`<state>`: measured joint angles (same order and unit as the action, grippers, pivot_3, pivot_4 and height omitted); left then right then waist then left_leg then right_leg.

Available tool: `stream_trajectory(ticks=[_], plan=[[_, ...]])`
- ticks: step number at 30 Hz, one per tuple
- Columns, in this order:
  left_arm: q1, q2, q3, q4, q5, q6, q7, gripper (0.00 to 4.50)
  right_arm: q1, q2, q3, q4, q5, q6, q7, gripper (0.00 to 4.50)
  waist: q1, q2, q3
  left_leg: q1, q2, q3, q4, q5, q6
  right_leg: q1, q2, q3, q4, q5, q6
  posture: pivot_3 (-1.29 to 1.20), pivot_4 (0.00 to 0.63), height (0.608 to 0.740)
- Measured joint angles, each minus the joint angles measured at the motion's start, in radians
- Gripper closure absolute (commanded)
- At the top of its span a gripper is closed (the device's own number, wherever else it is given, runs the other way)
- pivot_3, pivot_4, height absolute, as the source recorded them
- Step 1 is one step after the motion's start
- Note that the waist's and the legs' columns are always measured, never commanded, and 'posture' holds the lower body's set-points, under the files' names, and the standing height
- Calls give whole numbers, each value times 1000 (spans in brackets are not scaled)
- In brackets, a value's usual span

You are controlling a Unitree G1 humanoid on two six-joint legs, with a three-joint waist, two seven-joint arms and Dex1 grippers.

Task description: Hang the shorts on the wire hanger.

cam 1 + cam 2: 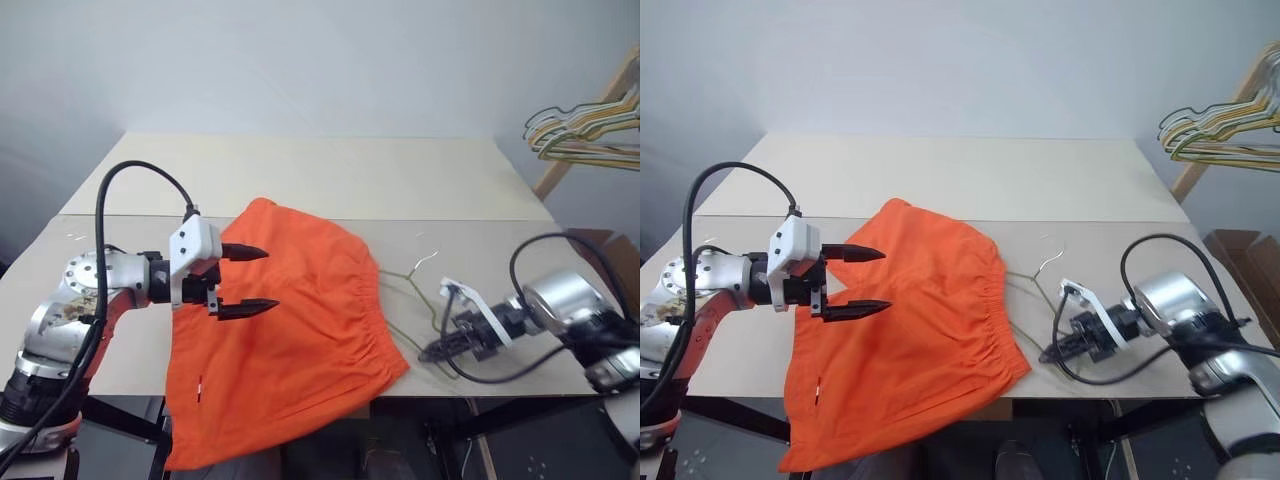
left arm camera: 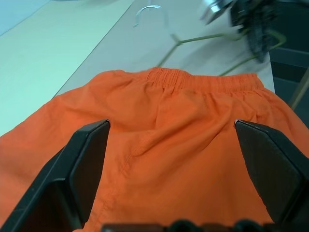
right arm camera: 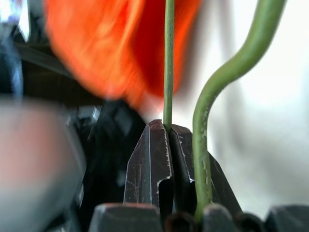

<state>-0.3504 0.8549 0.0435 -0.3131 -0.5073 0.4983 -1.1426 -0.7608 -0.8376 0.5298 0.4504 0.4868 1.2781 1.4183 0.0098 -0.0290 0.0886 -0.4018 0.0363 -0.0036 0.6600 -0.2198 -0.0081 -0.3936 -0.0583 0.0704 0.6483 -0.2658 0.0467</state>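
Orange shorts (image 1: 285, 340) lie spread on the table (image 1: 300, 175), one leg hanging over the near edge. Above them the left gripper (image 1: 245, 280) hovers with its fingers wide apart, holding nothing. Just beside the waistband lies the hanger (image 1: 415, 290), hook toward the far side. The right gripper (image 1: 440, 348) is clamped on the hanger's wire at the near edge.

Lab: bare table (image 1: 330, 175), blank wall (image 1: 300, 60) (hanger rack (image 1: 590, 125)).
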Motion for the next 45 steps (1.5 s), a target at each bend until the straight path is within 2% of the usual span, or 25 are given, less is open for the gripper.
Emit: stream_trajectory(ticks=[2,5,10,17,22,29,35,42,45], plan=[[0,1,-1,3,1,-1,-5,28,-44,77,-36,143,-28,-16,-37,4500,5,0,0,-2,0,0,0,0,0,-1,0,-1,0,0,0,107,55,740],[3,2,-2,1,1,-1,-5,28,-60,128,-54,220,-46,-40,-46,4500,13,0,0,-4,-1,0,0,0,0,-3,-1,-1,0,0,0,118,60,740],[26,17,-1,-16,-1,0,-5,28,-54,117,-51,179,-54,-50,13,4500,14,0,0,-2,0,0,0,0,0,-3,0,0,2,1,0,121,61,740],[37,21,0,-24,-1,0,-3,28,-79,73,-76,202,-128,-151,-8,4500,14,0,0,-4,0,0,0,0,0,-4,-1,0,1,1,0,95,54,740],[35,20,-2,-23,1,-6,-5,28,-92,12,-132,142,-145,-171,-17,4500,11,0,0,-4,0,0,0,0,0,-4,0,0,2,1,0,67,45,740],[-13,16,-28,18,20,-39,-23,28,-100,-15,-169,-60,-191,-219,-115,4500,-3,1,0,-6,0,1,0,0,0,-8,0,1,4,1,0,37,33,740],[-84,19,-44,99,52,-82,-58,28,-135,-90,-161,-319,-286,-267,-205,4500,-7,1,-1,-9,0,1,1,1,-1,-13,-1,1,8,1,0,14,23,740],[-349,25,-53,336,140,-209,-121,28,-137,-118,-96,-666,-343,-316,-221,4500,-19,1,-1,-9,-1,0,1,1,-2,-12,-1,0,8,0,0,-13,13,740],[-430,26,-66,414,171,-269,-169,28,-137,-116,-56,-723,-363,-332,-221,4500,-27,1,-2,-9,-1,1,1,1,-2,-12,-1,1,8,0,0,-29,5,740]])
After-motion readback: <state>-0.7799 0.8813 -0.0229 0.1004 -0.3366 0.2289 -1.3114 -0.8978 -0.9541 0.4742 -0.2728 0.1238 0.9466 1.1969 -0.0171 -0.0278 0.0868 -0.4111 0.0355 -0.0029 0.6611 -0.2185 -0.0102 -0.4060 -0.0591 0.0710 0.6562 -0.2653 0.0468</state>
